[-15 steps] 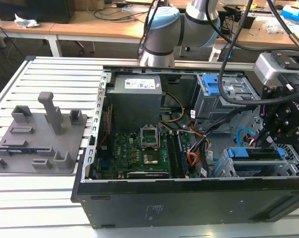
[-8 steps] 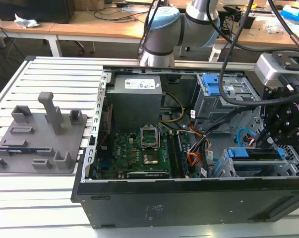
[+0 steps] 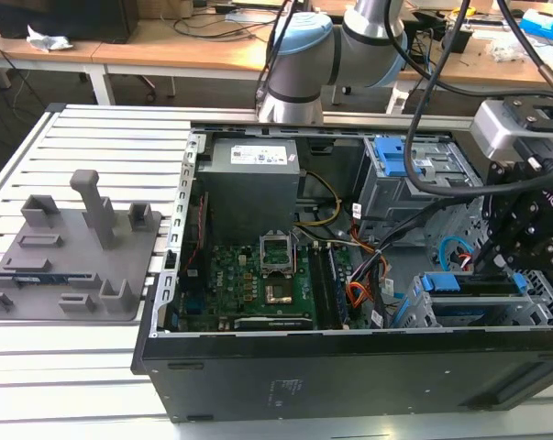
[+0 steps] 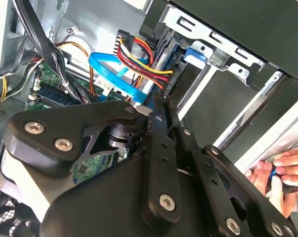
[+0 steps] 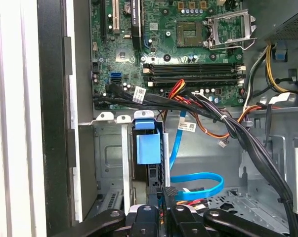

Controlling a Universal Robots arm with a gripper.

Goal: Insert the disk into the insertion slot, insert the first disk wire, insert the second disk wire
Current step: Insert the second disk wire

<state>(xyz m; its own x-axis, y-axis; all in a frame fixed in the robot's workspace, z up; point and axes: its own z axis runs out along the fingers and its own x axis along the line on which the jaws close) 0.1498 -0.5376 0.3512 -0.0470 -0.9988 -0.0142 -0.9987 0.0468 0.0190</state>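
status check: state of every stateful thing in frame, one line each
disk: seated upright in the insertion slot, blue caddy tab showing.
second disk wire: looped beside the disk, near the gripper.
first disk wire: running to the disk's rear end in the second wrist view; seating not clear.
gripper: at the disk's rear edge.
CPU socket: empty, frame raised.
computer case: side panel off.

Glossy smooth light-blue cable (image 5: 198,185)

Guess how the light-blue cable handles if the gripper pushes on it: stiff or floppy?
Probably springy rather than limp: the light-blue cable holds a smooth open loop in both wrist views. Its flat ribbon shape suggests it bends one way and resists twisting. It looks smooth, so likely slippery, and light.
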